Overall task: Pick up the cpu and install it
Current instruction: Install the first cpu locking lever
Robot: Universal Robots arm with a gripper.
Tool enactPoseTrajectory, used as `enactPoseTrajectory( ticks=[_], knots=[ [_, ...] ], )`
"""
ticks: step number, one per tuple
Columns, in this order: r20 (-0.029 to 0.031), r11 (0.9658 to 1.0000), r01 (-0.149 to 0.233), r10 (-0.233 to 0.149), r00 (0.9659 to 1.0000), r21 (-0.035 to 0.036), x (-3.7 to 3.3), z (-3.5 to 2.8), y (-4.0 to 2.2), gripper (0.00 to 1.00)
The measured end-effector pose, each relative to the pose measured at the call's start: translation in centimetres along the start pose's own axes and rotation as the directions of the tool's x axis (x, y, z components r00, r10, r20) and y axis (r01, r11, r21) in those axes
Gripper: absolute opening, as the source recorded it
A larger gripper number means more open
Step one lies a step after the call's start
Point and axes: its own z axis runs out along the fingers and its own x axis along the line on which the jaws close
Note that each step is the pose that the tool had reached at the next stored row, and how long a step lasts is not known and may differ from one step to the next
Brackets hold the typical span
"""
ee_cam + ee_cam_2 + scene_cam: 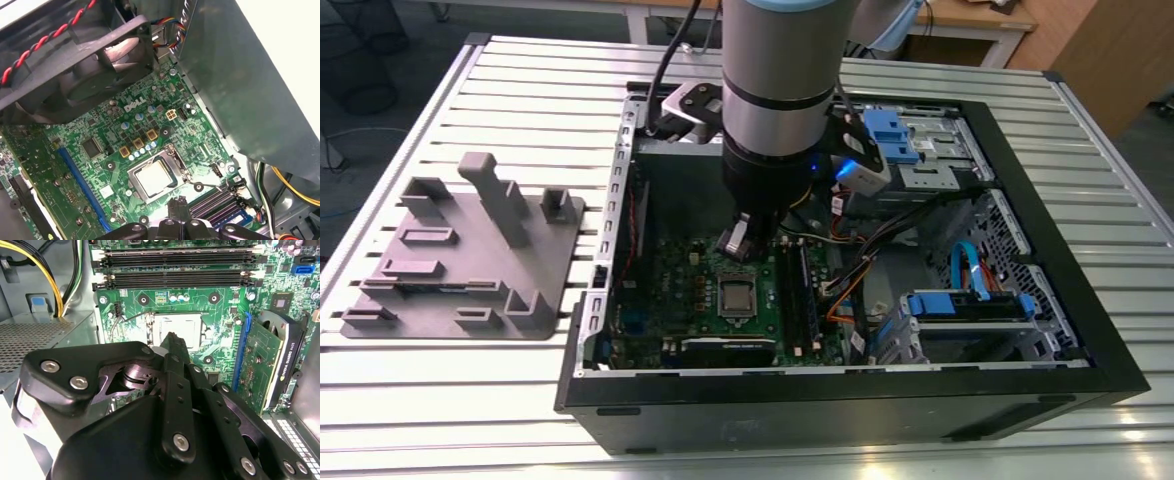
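Note:
The cpu point(738, 296) lies flat in the silver socket frame point(172, 156) on the green motherboard point(687, 270) inside the open computer case. Its pale metal top point(154, 178) is square to the frame in the first wrist view. Part of the cpu point(186, 329) also peeks out past the fingers in the second wrist view. My gripper point(738, 243) hangs just above the board, beside the socket and apart from the chip. Its black fingers point(172, 342) are pressed together with nothing between them, and the gripper point(179, 204) tip stands short of the socket.
A grey plastic tray point(454, 250) with upright posts lies on the slatted table at the exterior view's left. Around the socket stand memory slots point(180, 277), a graphics card point(272, 365), a black fan point(80, 75) and loose cables point(854, 270). The case walls point(854, 395) enclose the work area.

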Motion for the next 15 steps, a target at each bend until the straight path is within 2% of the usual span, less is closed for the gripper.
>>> enactPoseTrajectory(
  ticks=[5, 6, 9, 11, 12, 13, 15],
  knots=[
    [0.0000, 1.0000, 0.000, 0.000, 1.0000, 0.0000, -0.02, 0.00, -0.02, 0.11],
    [0.0045, 1.0000, 0.000, 0.000, 1.0000, -0.0027, -0.02, -0.01, -0.03, 0.11],
    [0.0427, 0.9997, -0.001, 0.002, 0.9991, -0.0263, -0.02, 0.00, -0.03, 0.11],
    [0.0725, 0.9990, -0.001, 0.004, 0.9974, -0.0447, -0.01, 0.00, -0.03, 0.11],
    [0.0829, 0.9987, -0.001, 0.005, 0.9965, -0.0510, -0.01, 0.00, -0.03, 0.11],
    [0.0876, 0.9985, -0.001, 0.006, 0.9961, -0.0539, -0.01, 0.00, -0.02, 0.11],
    [0.0891, 0.9985, -0.001, 0.006, 0.9960, -0.0548, -0.02, -0.01, -0.02, 0.11]
  ],
)
